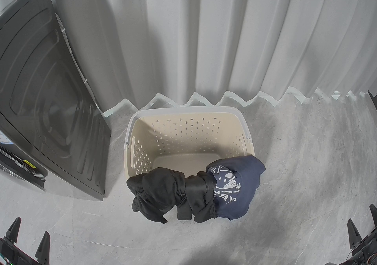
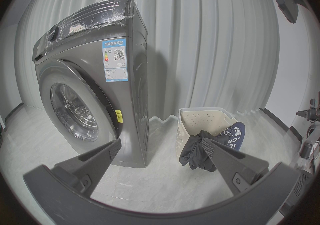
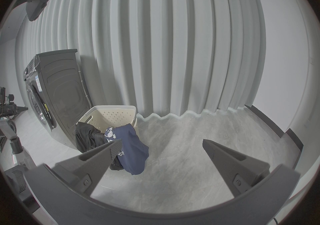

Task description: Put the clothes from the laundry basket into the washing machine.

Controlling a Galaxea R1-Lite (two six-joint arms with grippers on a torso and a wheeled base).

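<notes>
Curtains in white pleats fill the back of the room before us, their hem meeting a grey marbled floor. On our left stands the washing machine, a dark grey front-loader with a round glass door on its face and a control strip under plastic film on top. We cannot tell whether that door is latched. Its plain side panel faces the laundry basket, which sits on the floor near the machine but apart from it, its far rim close to the curtain hem. The basket is cream, with star-shaped perforations in its walls, and we see its bare bottom through the open top. The clothes are bunched over the basket's near rim, hanging partly outside. A black garment is draped on the side toward the machine. A navy garment with a white print lies beside it, touching it, on the side away from the machine. Our left tool sits at the near left, short of the basket, its two fingers spread wide with nothing between them. Our right tool sits at the near right, well apart from the basket, likewise spread wide and holding nothing.
</notes>
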